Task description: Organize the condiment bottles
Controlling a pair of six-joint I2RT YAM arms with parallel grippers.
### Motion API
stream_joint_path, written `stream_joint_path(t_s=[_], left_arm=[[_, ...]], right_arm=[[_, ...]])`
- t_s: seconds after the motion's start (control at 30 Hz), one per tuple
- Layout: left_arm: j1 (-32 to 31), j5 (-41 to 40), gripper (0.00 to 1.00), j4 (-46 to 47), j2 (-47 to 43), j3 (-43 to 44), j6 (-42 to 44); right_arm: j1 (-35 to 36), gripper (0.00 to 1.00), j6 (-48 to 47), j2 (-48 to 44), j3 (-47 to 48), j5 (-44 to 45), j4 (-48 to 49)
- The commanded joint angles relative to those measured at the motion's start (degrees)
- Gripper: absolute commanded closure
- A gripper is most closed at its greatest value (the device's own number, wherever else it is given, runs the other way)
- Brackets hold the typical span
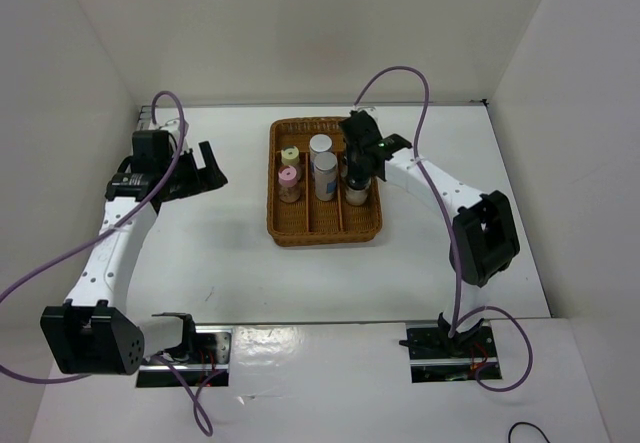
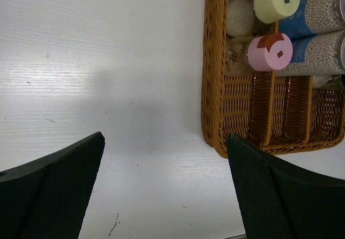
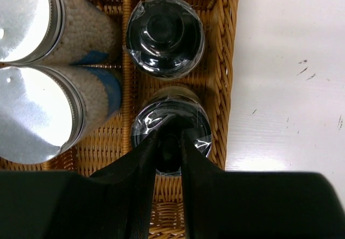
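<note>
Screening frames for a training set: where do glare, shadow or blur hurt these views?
Top external: a glare streak on the table at its near edge. Left wrist: a soft shadow on the table; the open left end effector is dark in the bottom corners. Right wrist: the silver cap washes out white; film glints on the black-capped bottle gripped by the right end effector.
</note>
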Motion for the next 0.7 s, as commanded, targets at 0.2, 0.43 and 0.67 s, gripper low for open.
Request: stream_joint_path(t_s=[0.2, 0.43, 0.67], left_arm=[[0.4, 0.5, 0.0, 1.8, 0.8, 2.7, 0.8], [0.4, 2.2, 0.0, 2.4, 0.8, 2.7, 0.8], [0.4, 3.2, 0.0, 2.4, 1.3, 4.6, 0.8]], right_arm=[[-0.6, 0.49, -0.2, 0.4, -1.1, 0.8, 3.9], [-0.6, 0.07, 2.1, -4.1, -2.1, 1.4, 0.5], [-0.6, 0.01, 2.6, -16.1, 0.0, 5.4, -1.3]])
